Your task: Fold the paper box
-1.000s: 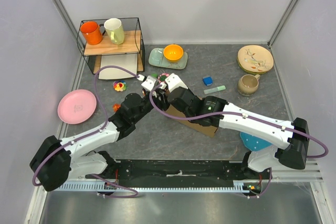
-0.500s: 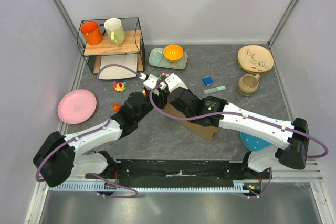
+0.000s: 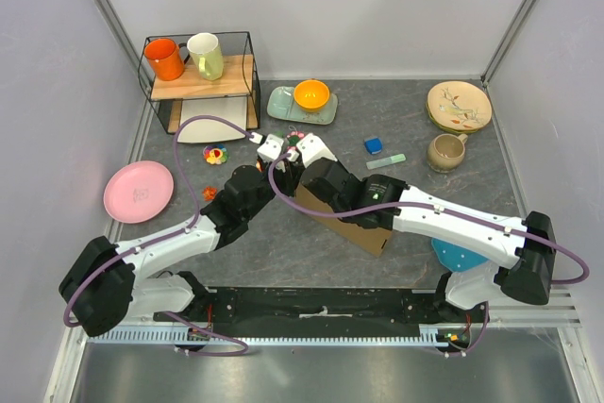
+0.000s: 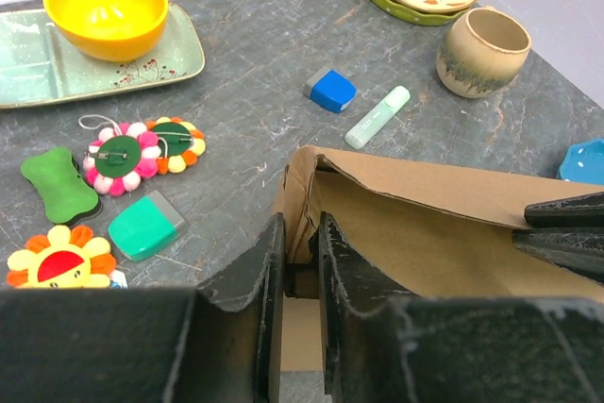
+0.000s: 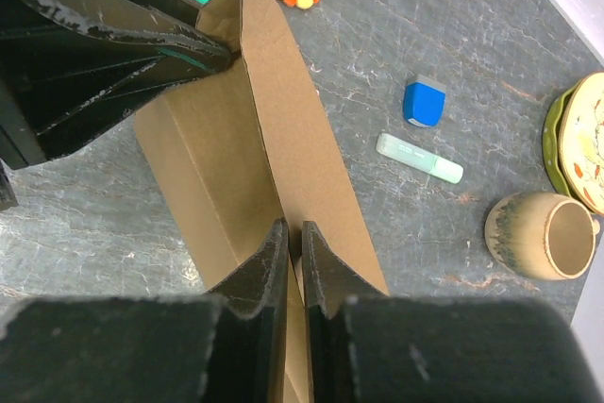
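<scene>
The paper box [image 3: 363,231] is a brown cardboard shape held up above mid-table, partly under my right arm. In the left wrist view its near end wall [image 4: 425,224] stands up, and my left gripper [image 4: 300,238] is shut on that wall's corner flap, one finger on each side. From the right wrist camera the box [image 5: 283,110] runs away from me, and my right gripper [image 5: 293,233] is shut on the top edge of its long upright wall. The left fingers [image 5: 142,54] pinch the far corner there. Black right fingertips [image 4: 566,228] show partway along the box's long wall.
Small toys [image 4: 142,148], a blue eraser [image 3: 374,145] and a green highlighter [image 3: 386,161] lie just beyond the box. Behind are a yellow bowl [image 3: 311,94] on a green tray [image 3: 283,106], a beige mug [image 3: 444,151], plates [image 3: 459,104], a mug rack [image 3: 200,73] and a pink plate [image 3: 139,191].
My left gripper has closed from about half open onto the box's end flap and its arm has edged forward. The right gripper has kept its grip.
</scene>
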{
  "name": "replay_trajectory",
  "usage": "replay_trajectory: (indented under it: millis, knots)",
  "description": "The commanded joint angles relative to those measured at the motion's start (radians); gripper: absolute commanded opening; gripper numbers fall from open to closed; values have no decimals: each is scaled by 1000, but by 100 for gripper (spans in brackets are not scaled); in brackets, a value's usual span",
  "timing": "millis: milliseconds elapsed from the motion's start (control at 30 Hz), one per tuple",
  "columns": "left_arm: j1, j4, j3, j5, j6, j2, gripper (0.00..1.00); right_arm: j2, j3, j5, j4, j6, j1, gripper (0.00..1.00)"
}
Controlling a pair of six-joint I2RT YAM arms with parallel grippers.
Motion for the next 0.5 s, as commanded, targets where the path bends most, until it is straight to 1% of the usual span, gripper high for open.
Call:
replay_trajectory:
  millis: [0, 67, 100, 167, 367, 433, 467]
  knots:
    - [13, 0, 23, -86, -46, -18, 2, -5, -33, 6, 32, 16, 13, 1]
    - [19, -14, 24, -105, -60, -26, 9, -7, -40, 6, 30, 20, 13, 0]
    - [22, -22, 23, -105, -66, -29, 16, -8, -42, 3, 32, 20, 13, 0]
    - [33, -40, 30, -103, -76, -34, 17, -11, -42, 3, 30, 20, 13, 0]
    - [91, -125, 31, -88, -187, -49, 14, -21, -71, 6, 36, 20, 15, 0]
    - [103, -132, 23, -88, -200, -58, 18, -21, -83, 6, 36, 21, 13, 0]
    - [106, -134, 20, -86, -207, -69, 27, -22, -86, 6, 38, 23, 15, 0]
